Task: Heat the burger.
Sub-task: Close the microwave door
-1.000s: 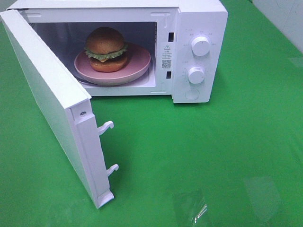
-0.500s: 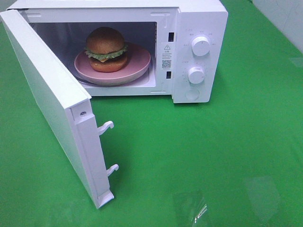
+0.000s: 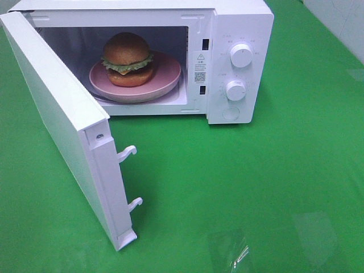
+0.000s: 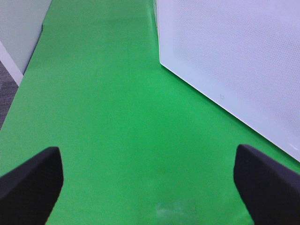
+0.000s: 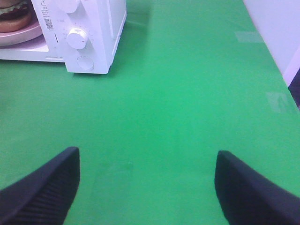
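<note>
The burger is seen on a pink plate inside the open-doored microwave, upper left of the high view; the left gripper and right gripper are spread wide, nothing held.

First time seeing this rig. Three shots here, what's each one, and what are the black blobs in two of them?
A two-armed robot works at a green table. The wide shot comes from a camera mounted high, off the arms; neither arm shows in it. The other two come from cameras on the wrists. The black blobs are gripper fingers: left gripper and right gripper, both open, holding nothing. On the table stands a white microwave, its door swung open. Inside, a burger sits on a pink plate. The right wrist view catches the knobs.
</note>
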Robot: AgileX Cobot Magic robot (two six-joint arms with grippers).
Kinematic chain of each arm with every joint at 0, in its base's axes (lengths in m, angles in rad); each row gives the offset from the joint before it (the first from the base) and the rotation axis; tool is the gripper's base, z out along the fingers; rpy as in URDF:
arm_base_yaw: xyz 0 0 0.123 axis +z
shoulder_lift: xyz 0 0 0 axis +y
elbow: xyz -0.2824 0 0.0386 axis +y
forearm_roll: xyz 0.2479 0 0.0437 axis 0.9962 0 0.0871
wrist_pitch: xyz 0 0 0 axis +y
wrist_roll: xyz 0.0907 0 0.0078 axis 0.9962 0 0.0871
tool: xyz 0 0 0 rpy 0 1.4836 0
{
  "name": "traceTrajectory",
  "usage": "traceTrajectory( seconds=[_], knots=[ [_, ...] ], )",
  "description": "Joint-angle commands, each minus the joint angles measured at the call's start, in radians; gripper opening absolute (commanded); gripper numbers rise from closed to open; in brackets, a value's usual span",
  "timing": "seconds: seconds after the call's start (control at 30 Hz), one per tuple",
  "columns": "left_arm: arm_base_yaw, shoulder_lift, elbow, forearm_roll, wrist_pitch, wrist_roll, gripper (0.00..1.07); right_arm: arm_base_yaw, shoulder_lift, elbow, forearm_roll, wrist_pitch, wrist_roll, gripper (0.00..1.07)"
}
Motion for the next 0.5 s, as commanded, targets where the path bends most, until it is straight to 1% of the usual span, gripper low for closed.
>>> traceTrajectory(
  seconds=[0.03, 0.37, 0.43, 0.47, 0.5],
  knots=[
    [-0.004, -0.012, 0.002, 0.008, -0.014, -0.007, 0.91, -0.003, -0.028, 0.002, 0.001, -0.009, -0.012, 0.76],
    [-0.004, 0.012, -0.004, -0.004, -0.02, -0.007, 0.91, -0.003, -0.028, 0.002, 0.001, -0.009, -0.012, 0.76],
    [-0.004, 0.039, -0.037, -0.028, -0.056, -0.007, 0.87, -0.003, -0.028, 0.002, 0.001, -0.009, -0.012, 0.76],
    [-0.004, 0.039, -0.037, -0.028, -0.056, -0.007, 0.87, -0.003, -0.028, 0.002, 0.001, -0.009, -0.012, 0.76],
    [-0.004, 0.057, -0.042, -0.03, -0.099, -0.007, 0.84, -0.003, -0.028, 0.002, 0.001, -0.009, -0.012, 0.76]
  ],
)
